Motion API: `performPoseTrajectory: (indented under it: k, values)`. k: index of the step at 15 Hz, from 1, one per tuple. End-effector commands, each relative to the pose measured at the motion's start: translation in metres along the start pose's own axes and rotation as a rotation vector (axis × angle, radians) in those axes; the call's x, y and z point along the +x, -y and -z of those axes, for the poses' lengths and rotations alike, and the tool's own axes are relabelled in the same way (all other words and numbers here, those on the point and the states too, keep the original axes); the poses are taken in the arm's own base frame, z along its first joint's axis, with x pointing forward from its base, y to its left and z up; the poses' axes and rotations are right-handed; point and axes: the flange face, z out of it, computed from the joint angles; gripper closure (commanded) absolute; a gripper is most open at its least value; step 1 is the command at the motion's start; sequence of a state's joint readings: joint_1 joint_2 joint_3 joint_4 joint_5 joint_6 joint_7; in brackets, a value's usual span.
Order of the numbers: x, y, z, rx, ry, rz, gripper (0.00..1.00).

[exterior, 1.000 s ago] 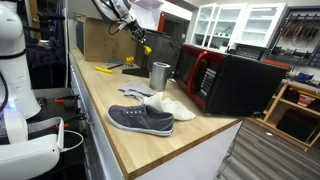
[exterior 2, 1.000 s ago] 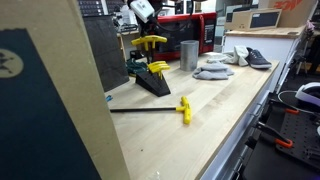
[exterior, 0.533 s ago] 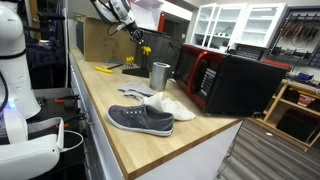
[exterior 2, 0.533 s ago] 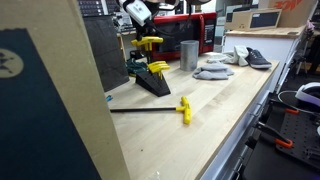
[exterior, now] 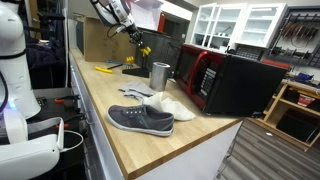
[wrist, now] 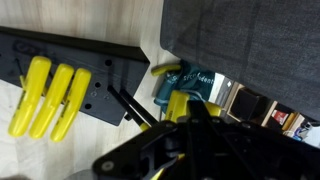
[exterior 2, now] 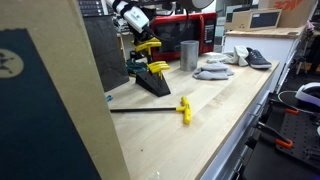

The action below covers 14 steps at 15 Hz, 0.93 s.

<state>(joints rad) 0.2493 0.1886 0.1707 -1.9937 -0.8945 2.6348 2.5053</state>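
My gripper (exterior: 137, 38) is shut on a yellow-handled T-handle key (exterior: 145, 47) and holds it in the air above the black tool stand (exterior: 133, 68) at the back of the wooden bench. In an exterior view the gripper (exterior 2: 138, 36) holds the key (exterior 2: 148, 46) tilted over the stand (exterior 2: 150, 78), which carries more yellow handles. In the wrist view the held yellow handle (wrist: 180, 105) sits between my dark fingers (wrist: 190, 140), with three yellow handles (wrist: 45, 95) in the stand below.
Another yellow T-handle key (exterior 2: 183, 108) lies loose on the bench. A metal cup (exterior: 160, 75), a white cloth (exterior: 165, 103), a grey shoe (exterior: 140, 119) and a red-and-black microwave (exterior: 225, 80) stand further along. A dark panel (exterior 2: 100, 50) rises behind the stand.
My gripper has shifted slightly sideways above the stand with the key in it, and the key now hangs more tilted.
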Motion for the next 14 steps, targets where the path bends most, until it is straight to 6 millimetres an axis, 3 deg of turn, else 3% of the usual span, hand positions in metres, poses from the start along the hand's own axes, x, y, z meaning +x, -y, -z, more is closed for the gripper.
performPoseTrajectory:
  k: [1,4,6,10,14]
  values:
    - [-0.011,0.01,0.037,0.053,0.038,0.073,0.68]
    - [-0.028,0.004,0.068,0.018,0.089,0.199,0.45]
    - [-0.044,-0.014,0.079,-0.028,0.174,0.285,0.3]
    - [-0.063,-0.043,0.074,-0.12,0.326,0.423,0.0]
    - [-0.065,-0.056,0.058,-0.221,0.445,0.573,0.0]
